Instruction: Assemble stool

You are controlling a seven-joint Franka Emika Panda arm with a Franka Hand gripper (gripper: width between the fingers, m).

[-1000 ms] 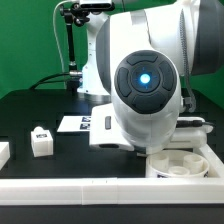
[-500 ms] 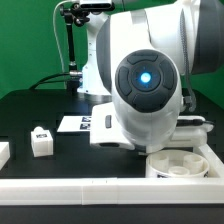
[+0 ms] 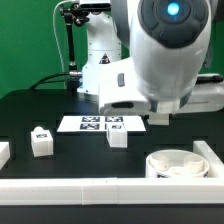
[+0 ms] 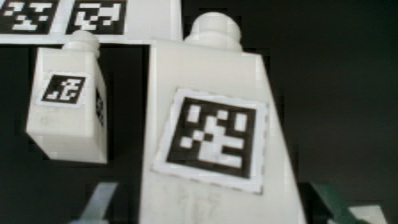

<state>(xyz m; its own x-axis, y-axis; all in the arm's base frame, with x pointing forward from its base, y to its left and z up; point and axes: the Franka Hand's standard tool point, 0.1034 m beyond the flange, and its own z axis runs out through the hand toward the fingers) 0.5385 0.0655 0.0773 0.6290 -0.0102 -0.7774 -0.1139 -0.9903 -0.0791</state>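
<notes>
Hand point(image 4: 210, 206) pinches leg point(image 4: 214, 130); we judge step as carrying it to seat point(image 3: 178, 166), below hand. Next move needs leg end lined up over seat.

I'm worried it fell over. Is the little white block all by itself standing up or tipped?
Tipped. The leg at the exterior view's left lies flat on the table, sides straight.

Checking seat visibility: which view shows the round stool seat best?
The exterior view: the round seat lies at its lower right, rim clearly visible. The wrist view shows tagged legs, not the seat.
</notes>
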